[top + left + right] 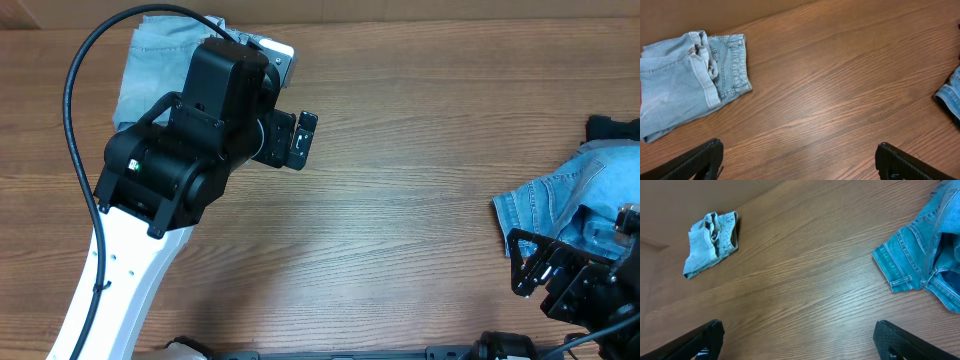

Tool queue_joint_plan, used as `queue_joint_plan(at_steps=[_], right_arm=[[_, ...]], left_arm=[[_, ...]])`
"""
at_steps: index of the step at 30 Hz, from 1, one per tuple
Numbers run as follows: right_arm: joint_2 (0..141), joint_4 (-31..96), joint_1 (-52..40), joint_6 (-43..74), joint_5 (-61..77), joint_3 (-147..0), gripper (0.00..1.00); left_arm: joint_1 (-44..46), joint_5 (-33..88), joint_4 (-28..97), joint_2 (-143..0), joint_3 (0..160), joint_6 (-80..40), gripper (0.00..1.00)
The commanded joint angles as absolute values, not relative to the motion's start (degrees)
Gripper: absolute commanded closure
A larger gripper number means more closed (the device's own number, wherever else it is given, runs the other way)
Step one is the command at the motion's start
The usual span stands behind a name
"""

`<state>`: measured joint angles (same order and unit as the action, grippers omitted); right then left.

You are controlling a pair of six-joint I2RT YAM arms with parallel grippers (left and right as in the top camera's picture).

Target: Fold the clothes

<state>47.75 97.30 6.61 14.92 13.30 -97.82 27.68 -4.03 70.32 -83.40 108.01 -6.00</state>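
Denim lies in two places on the table (pixel 400 210). A folded pair (pixel 685 82), the paler one, is seen at the upper left of the overhead view, partly hidden under the left arm (pixel 170 170). It is judged finished and is best left alone. A crumpled pile (pixel 922 250) of deeper blue is heaped at the right edge, well apart from it. How many pairs are in the pile cannot be told.

The left claw (pixel 797 159) is held with its jaws wide apart and nothing between them, above the table near the folded pair. The right claw (pixel 799 337) is likewise spread and empty, at the lower right of the overhead view. It is near the pile, and none of the cloth is between its jaws.

The step in hand is judged to be the fetching of the next pair, best done by the right claw, which is nearer. One leg hem (pixel 887 270) juts from the pile toward the middle of the table. A grip there should be taken on that single layer only, so that one pair is drawn out and not the heap. The pair should then be dragged low across the wood to the bare middle and laid flat before any fold is made. A pinch too deep is likely to gather two garments; a pull too fast is likely to bunch the cloth.
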Motion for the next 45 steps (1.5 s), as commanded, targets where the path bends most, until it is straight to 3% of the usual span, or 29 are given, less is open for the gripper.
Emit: queue_joint_plan(at_steps=[1,5,15,20,31,37,45], right_arm=[[47.75,96.77,6.46,13.39,12.45,-98.19,0.00],[42.83,83.48,6.52,8.73,9.28,-92.20,0.00],[11.53,22.48,6.39,4.51,13.80,-34.20,0.00],[2.28,7.38,5.34,4.67,16.36,-20.69,0.00],[0.16,-9.85,4.78,11.16,5.96,-6.33,0.00],[0.16,-12.73,4.78,11.18,4.34,-0.56,0.00],[0.16,3.64,4.78,11.16,1.56,-0.45,0.00]], left_arm=[[27.88,-3.14,70.26,-83.13,107.79,-6.63,0.00],[27.88,-3.14,70.26,-83.13,107.79,-6.63,0.00],[27.88,-3.14,70.26,-83.13,107.79,-6.63,0.00],[27.88,-3.14,70.26,-83.13,107.79,-6.63,0.00],[27.88,-3.14,70.26,-83.13,107.79,-6.63,0.00],[27.88,-3.14,70.26,-83.13,107.79,-6.63,0.00],[27.88,-3.14,70.26,-83.13,107.79,-6.63,0.00]])
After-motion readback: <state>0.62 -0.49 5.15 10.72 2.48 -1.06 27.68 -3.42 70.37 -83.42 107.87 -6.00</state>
